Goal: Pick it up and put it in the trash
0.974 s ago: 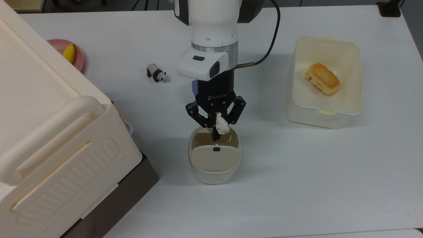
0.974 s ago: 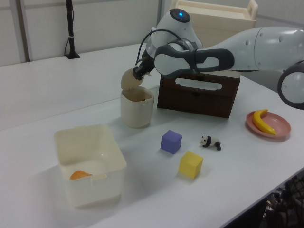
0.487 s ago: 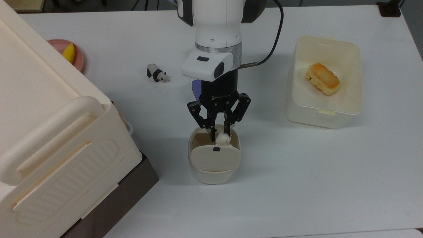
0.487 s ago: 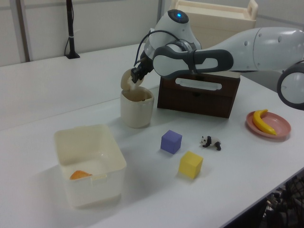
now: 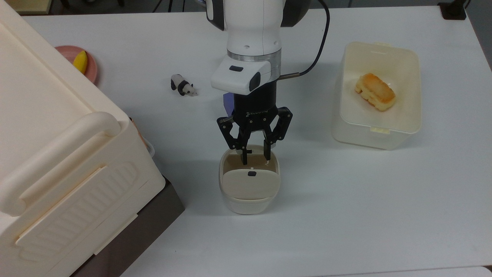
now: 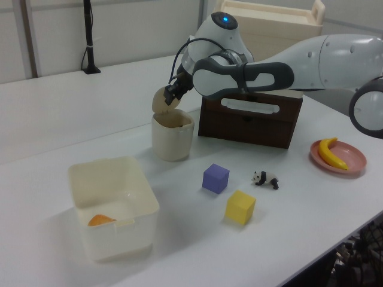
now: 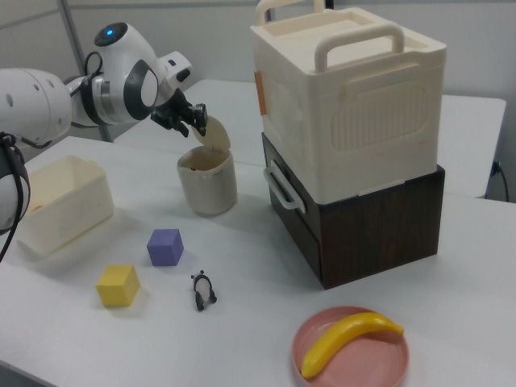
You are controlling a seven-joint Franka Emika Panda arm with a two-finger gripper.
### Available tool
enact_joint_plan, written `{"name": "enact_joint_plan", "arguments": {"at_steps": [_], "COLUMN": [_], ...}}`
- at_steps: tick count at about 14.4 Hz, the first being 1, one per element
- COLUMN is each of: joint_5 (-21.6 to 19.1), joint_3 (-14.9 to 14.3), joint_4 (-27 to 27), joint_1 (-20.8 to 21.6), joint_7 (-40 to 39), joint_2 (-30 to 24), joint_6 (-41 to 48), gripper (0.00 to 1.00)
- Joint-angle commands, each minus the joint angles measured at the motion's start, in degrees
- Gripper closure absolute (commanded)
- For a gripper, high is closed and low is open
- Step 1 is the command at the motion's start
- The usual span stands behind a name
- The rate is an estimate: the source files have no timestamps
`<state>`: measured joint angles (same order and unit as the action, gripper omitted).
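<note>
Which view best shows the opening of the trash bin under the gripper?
The top view: it looks straight down into the trash bin, showing the dark opening behind the flap lid with the open gripper above it. The left view and right view show the bin from the side, with the lid tilted up.

Top view straight down; left and right views low, oblique, opposite sides, both on the bin.

In the top view, the trash is the landmark: the handled box stands to its left, the tub with bread up to its right, and the panda figurine and plate up-left.
</note>
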<state>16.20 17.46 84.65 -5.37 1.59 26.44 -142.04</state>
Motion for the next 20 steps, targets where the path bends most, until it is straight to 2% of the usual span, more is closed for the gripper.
{"name": "enact_joint_plan", "arguments": {"at_steps": [1,2,4,5,8,9,12,14,17,20], "joint_5": [0.8,0.7,0.4,0.3,0.1,-0.1,-0.6,-2.0,-4.7,-5.3], "joint_3": [-0.5,-0.6,-0.5,-0.5,-0.6,-0.7,-1.3,-1.8,-6.0,-8.4], "joint_4": [1.1,1.1,1.2,1.5,2.4,2.4,2.3,2.7,8.6,12.2], "joint_1": [0.5,0.5,0.5,0.5,0.2,0.0,-0.4,-1.9,-1.8,-1.3], "joint_7": [1.1,1.1,1.1,1.1,1.1,1.2,2.3,2.9,2.6,2.7], "joint_2": [-0.9,-0.9,-1.7,-2.5,-5.9,-7.5,-13.8,-20.3,-29.4,-33.4], "joint_6": [-0.7,-0.7,-0.3,-0.3,0.9,3.8,17.9,32.1,40.0,45.0], "gripper": [0.34,0.33,0.02,0.00,0.00,0.00,0.00,0.00,0.00,0.00]}}
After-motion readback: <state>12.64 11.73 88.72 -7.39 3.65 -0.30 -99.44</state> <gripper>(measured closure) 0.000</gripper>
